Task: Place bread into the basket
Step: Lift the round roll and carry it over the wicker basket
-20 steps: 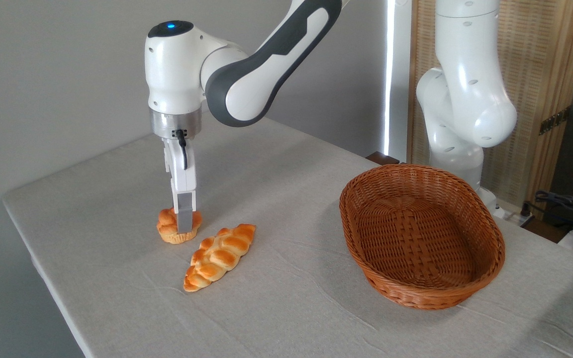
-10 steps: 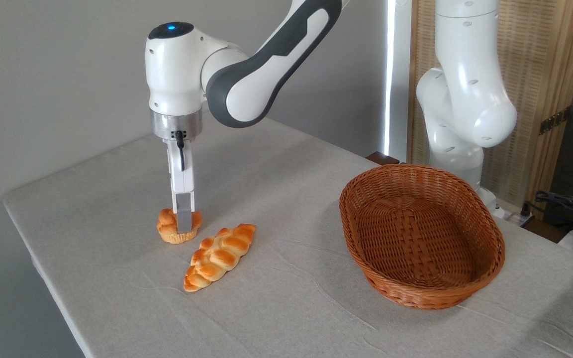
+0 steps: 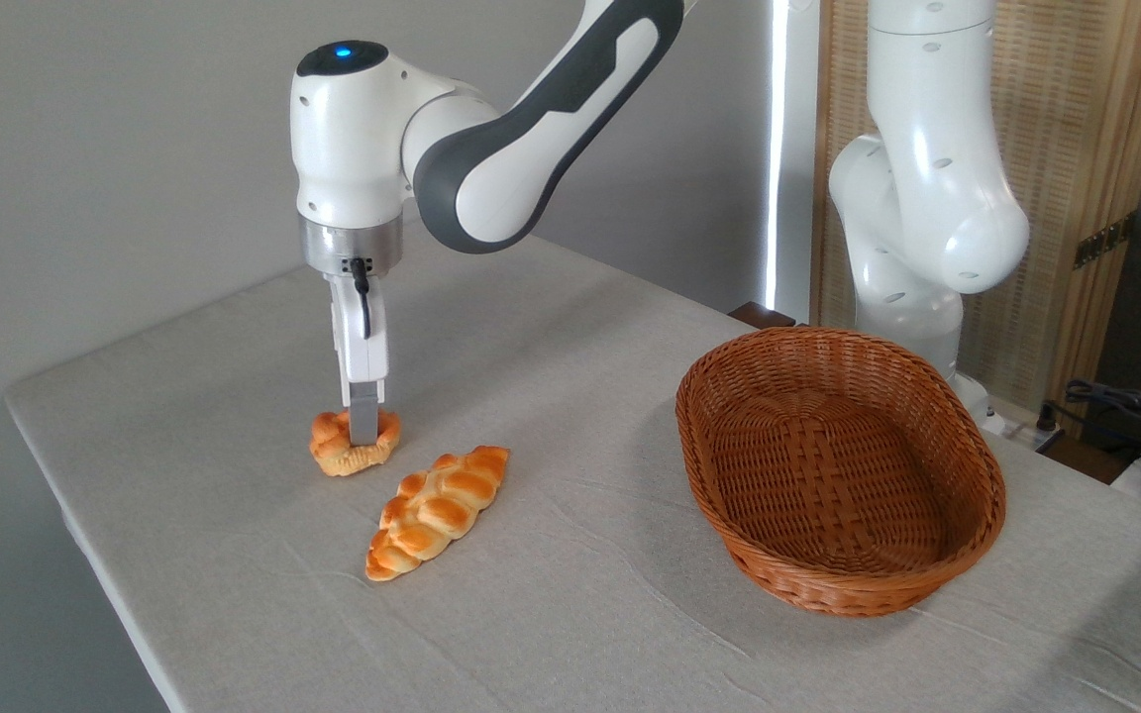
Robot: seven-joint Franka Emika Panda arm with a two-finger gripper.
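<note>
Gripper [image 3: 363, 436] straight down, fingers pinched on bun [image 3: 354, 443], gripped across its middle, still resting on cloth. Braided loaf [image 3: 438, 511] below-right of fingers, untouched. Basket [image 3: 967, 465] far right, empty, waiting.

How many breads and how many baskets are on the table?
Breads: 2, the small round golden-orange bun under the gripper and the long braided golden loaf.
Baskets: 1, the large oval reddish-brown wicker basket.
Total: 3 things.
</note>
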